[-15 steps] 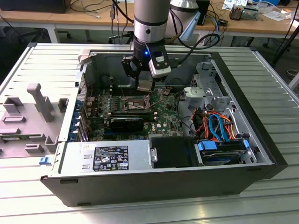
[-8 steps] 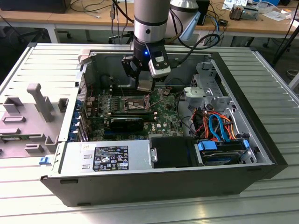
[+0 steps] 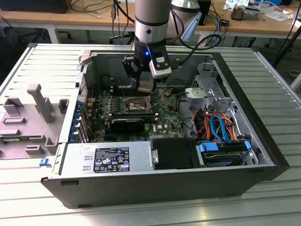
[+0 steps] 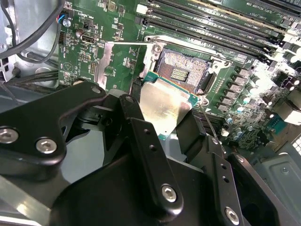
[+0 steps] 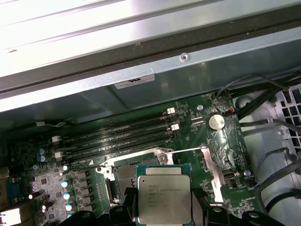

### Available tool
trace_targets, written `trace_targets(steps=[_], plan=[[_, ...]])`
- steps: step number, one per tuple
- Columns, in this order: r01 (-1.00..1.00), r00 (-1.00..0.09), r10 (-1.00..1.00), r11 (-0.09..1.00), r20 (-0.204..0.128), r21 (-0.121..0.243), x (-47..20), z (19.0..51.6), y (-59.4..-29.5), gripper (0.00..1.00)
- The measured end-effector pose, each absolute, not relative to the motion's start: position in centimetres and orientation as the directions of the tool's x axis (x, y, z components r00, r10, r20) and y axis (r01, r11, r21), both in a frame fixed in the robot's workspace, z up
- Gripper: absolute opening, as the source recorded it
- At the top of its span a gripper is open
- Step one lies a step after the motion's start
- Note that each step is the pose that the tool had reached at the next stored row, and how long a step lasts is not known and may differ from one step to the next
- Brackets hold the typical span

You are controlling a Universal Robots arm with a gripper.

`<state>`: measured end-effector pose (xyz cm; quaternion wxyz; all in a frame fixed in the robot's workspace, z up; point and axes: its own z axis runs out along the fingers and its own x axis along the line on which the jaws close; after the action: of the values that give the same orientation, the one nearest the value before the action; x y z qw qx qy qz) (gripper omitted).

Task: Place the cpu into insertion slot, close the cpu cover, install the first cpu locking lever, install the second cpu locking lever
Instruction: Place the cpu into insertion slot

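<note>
My gripper (image 3: 146,86) hangs inside the open computer case, shut on the cpu (image 4: 162,106), a flat square chip with a dull silver top and a green edge. The black fingers (image 4: 136,110) clamp it on two opposite sides. The cpu (image 5: 163,197) hovers just above and beside the insertion slot (image 4: 181,73), whose contact field lies bare. In both wrist views the cpu cover (image 4: 104,63) stands swung open next to the slot (image 5: 123,176). A thin locking lever (image 5: 188,150) sticks out free along the slot's edge.
The green motherboard (image 3: 162,120) lies flat in the case. Memory slots (image 5: 117,136) run beside the socket. A power supply (image 3: 108,160) fills the near side; a drive cage with blue and orange cables (image 3: 221,129) sits at the exterior view's right. Grey fixtures (image 3: 37,113) stand outside the case.
</note>
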<state>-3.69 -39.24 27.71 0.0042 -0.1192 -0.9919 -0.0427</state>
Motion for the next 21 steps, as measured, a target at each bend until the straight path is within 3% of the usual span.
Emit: trace_targets(steps=[21], plan=[[0.268,-0.963,0.267,0.960,0.018,0.082,-3.69,27.71,-39.25,0.54]])
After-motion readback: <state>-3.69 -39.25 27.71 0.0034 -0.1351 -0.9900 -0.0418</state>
